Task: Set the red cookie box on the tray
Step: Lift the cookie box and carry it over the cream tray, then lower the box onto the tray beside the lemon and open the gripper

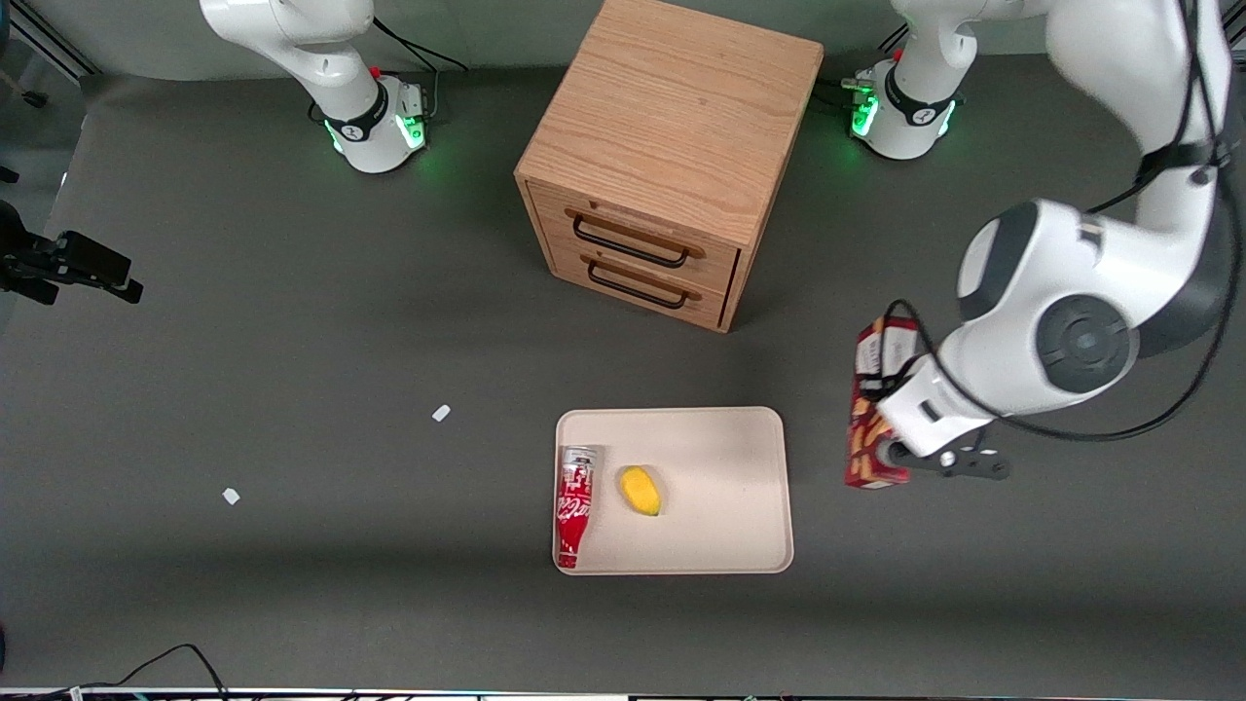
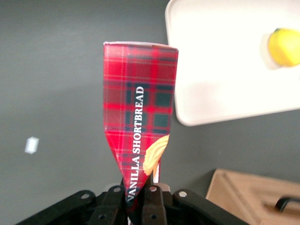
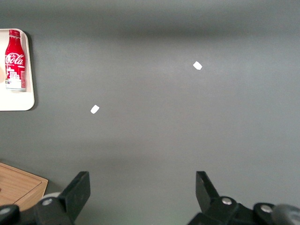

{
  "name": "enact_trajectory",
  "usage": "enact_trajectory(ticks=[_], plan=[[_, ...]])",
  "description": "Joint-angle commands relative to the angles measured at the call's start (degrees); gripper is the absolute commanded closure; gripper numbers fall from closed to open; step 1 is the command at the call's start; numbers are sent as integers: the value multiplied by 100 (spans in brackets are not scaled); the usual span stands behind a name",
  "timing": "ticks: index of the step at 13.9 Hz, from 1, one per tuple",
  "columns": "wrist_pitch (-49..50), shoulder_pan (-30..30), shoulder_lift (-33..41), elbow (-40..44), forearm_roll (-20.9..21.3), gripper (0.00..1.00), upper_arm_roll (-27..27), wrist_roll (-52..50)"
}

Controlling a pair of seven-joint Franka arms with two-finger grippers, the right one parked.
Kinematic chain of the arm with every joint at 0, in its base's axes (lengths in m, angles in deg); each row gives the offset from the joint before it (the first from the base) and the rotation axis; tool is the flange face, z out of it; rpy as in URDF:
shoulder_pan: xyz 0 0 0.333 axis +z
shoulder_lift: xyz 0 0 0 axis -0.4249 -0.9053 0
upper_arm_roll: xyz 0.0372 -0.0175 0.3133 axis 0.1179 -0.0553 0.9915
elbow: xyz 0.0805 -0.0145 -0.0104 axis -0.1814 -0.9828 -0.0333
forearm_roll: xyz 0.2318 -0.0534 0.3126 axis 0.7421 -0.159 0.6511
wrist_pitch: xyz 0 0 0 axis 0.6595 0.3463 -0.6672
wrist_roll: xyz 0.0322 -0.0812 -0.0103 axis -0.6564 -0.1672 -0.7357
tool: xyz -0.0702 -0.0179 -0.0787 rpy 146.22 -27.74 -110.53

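Observation:
My left gripper (image 1: 891, 450) is shut on the red cookie box (image 1: 869, 409), a slim dark-red tartan carton with tan cookie pictures. It holds the box above the table, beside the tray (image 1: 725, 443), on the working arm's side. In the left wrist view the box (image 2: 138, 122) sticks out from between the closed fingers (image 2: 157, 199), with "VANILLA SHORTBREAD" on its edge, and a corner of the cream tray (image 2: 215, 70) shows past it. The tray is flat, beige, with rounded corners.
On the tray lie a red-and-white soda bottle (image 1: 574, 504) and a yellow fruit (image 1: 641, 490). A wooden two-drawer cabinet (image 1: 662, 156) stands farther from the front camera. Two white scraps (image 1: 441, 413) lie on the grey table toward the parked arm's end.

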Motion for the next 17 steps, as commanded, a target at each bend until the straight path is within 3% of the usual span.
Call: enact_trajectory(ticks=[1,6,15,16,17], plan=[[-529,-261,-692,512,-10,100,22,-335],[-1822,-639,-1458,530,227,100,84,-844],[-2307,-702,-1907,521,316,100,145,-1531],[-2316,-710,-1898,512,333,45,145,-1522],[-2334,-702,-1889,486,473,0,145,-1504]])
